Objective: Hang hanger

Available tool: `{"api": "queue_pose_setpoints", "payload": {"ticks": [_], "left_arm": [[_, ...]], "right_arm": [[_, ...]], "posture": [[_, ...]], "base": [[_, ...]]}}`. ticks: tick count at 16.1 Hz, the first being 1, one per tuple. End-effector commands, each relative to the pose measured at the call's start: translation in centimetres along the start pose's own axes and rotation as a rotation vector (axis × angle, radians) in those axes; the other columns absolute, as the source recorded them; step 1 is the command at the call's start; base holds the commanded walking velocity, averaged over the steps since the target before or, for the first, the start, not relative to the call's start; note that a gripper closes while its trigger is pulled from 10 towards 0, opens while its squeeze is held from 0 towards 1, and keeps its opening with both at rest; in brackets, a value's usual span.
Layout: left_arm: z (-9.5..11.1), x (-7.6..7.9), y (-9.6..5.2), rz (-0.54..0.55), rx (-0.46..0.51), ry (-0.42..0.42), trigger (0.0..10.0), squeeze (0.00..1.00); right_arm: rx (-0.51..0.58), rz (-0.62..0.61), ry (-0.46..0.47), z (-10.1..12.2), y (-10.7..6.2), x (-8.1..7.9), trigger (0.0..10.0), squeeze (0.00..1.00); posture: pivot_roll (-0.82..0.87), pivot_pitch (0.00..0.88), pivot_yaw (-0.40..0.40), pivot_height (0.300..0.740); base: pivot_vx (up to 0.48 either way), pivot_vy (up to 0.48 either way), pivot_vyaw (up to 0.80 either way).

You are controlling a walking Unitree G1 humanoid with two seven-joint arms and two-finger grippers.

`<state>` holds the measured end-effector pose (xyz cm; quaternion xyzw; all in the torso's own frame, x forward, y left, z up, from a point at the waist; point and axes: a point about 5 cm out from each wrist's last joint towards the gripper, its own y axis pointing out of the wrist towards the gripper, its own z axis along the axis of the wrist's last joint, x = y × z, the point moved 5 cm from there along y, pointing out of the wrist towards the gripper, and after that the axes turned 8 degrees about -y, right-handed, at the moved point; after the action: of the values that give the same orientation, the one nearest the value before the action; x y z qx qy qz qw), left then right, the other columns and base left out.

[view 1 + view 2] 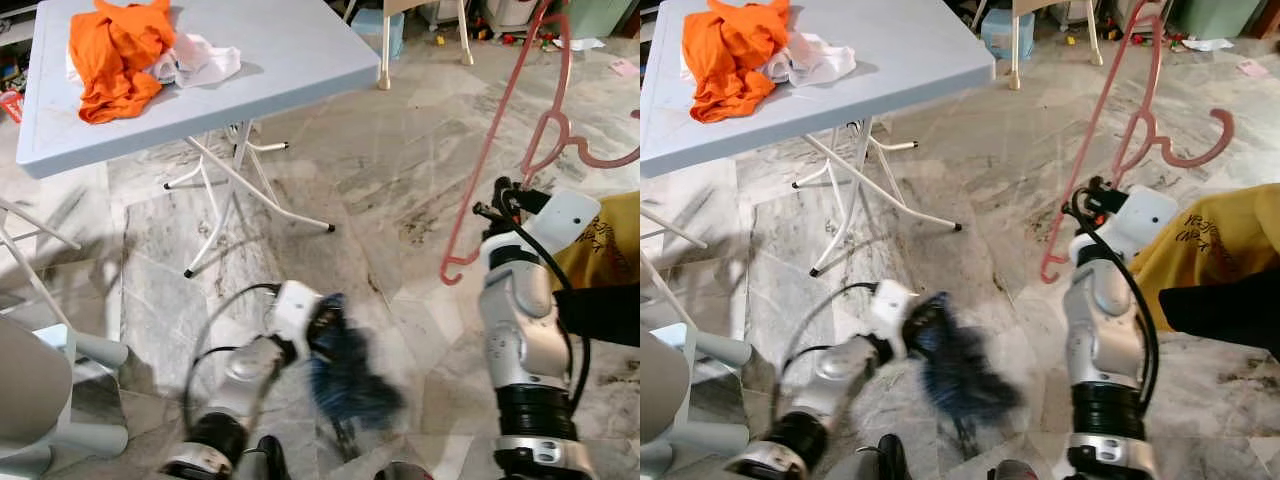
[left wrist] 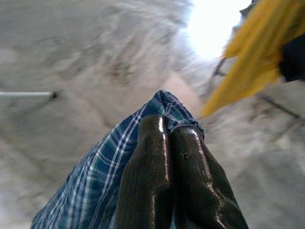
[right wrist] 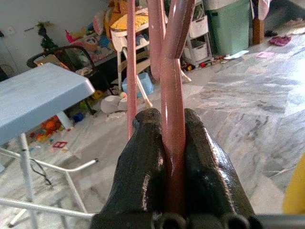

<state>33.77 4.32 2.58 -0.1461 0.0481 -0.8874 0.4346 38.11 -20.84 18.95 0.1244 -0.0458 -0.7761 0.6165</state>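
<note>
While the right gripper (image 3: 174,143) is closed on the pink hanger (image 1: 520,130), it keeps the hanger raised on the robot's right side, with the hook end curling out to the right and one long arm of the frame reaching down toward the marble floor (image 1: 400,180). In the right wrist view the two black fingers press the pink bar between them, so the hold looks firm; held high like this, the hanger is probably ready to be carried to a rail or a rack, but no such place is visible here.

The left gripper (image 2: 167,138) is low in front of the robot, and its fingers are pinched together on a blue checked cloth (image 1: 350,375), which hangs down and looks blurred in the head views. This cloth is most likely the garment meant for the hanger, and it is well apart from the hanger now.

To the left stands a light blue folding table (image 1: 280,60) with an orange garment (image 1: 115,55) and a white cloth (image 1: 205,55) lying on it. A yellow fabric (image 1: 610,245) with something dark beside it lies just beside the right arm and could catch the hanger if the arm swings that way. The table legs are away from both arms.
</note>
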Motion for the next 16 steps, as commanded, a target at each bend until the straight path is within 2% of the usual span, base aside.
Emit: {"api": "queue_pose_setpoints", "payload": {"ticks": [1,4,5,6,7,8,9,10,12,13,14,16], "left_arm": [[0.2,0.0,0.0,0.009,0.009,-0.001,0.0,0.00],[2.3,-0.8,0.0,0.052,0.104,0.014,0.0,0.00],[4.0,-1.9,-0.3,0.098,0.164,0.024,0.0,0.00],[5.6,-3.6,-1.3,0.178,0.224,0.052,0.0,0.00],[6.0,-4.3,-1.8,0.214,0.246,0.071,0.0,0.00],[6.5,-5.1,-2.8,0.272,0.282,0.096,0.0,0.00],[6.7,-5.9,-3.4,0.326,0.292,0.118,2.7,0.00],[6.7,-6.6,-4.4,0.387,0.301,0.117,9.9,0.00],[6.2,-7.4,-6.4,0.460,0.289,0.161,10.0,0.00],[6.0,-7.5,-6.6,0.465,0.282,0.165,10.0,0.00],[5.8,-8.1,-7.4,0.493,0.271,0.170,10.0,0.00],[4.5,-9.1,-9.7,0.520,0.224,0.206,10.0,0.00]], "right_arm": [[0.035,0.027,-0.026,0.7,-0.1,-0.4,10.0,0.00],[0.021,0.068,-0.094,0.1,-0.8,0.0,10.0,0.00],[0.006,0.110,-0.208,-0.8,-1.6,0.3,10.0,0.00],[-0.061,0.151,-0.334,-3.0,-3.4,1.2,10.0,0.00],[-0.088,0.163,-0.344,-3.8,-4.1,1.5,10.0,0.00],[-0.103,0.180,-0.301,-4.2,-5.2,1.5,10.0,0.00],[-0.112,0.196,-0.279,-4.4,-5.9,1.5,10.0,0.00],[-0.120,0.200,-0.275,-4.6,-6.8,1.7,10.0,0.00],[-0.151,0.207,-0.269,-5.2,-8.9,2.2,10.0,0.00],[-0.155,0.202,-0.270,-5.3,-9.0,2.3,10.0,0.00],[-0.164,0.195,-0.271,-5.5,-9.5,2.5,10.0,0.00],[-0.220,0.161,-0.302,-6.5,-10.9,3.0,10.0,0.00]], "posture": [[-0.22,0.199,0.049,0.740],[-0.22,0.199,0.044,0.740],[-0.21,0.199,0.041,0.740],[-0.20,0.198,0.038,0.740],[-0.19,0.194,0.039,0.740],[-0.19,0.194,0.040,0.740],[-0.18,0.190,0.043,0.740],[-0.18,0.191,0.048,0.740],[-0.17,0.189,0.049,0.740],[-0.16,0.191,0.052,0.740],[-0.16,0.191,0.055,0.740],[-0.14,0.194,0.065,0.740]], "base": [[0.000,0.000,0.00],[0.000,0.000,0.00],[0.000,0.000,0.00],[0.000,0.000,0.00],[0.000,0.000,0.00],[0.000,0.000,0.00],[0.000,0.000,0.00],[0.000,0.000,0.00],[0.000,0.000,0.00],[0.000,0.000,0.00],[0.000,0.000,0.00],[0.000,0.000,0.00]]}}
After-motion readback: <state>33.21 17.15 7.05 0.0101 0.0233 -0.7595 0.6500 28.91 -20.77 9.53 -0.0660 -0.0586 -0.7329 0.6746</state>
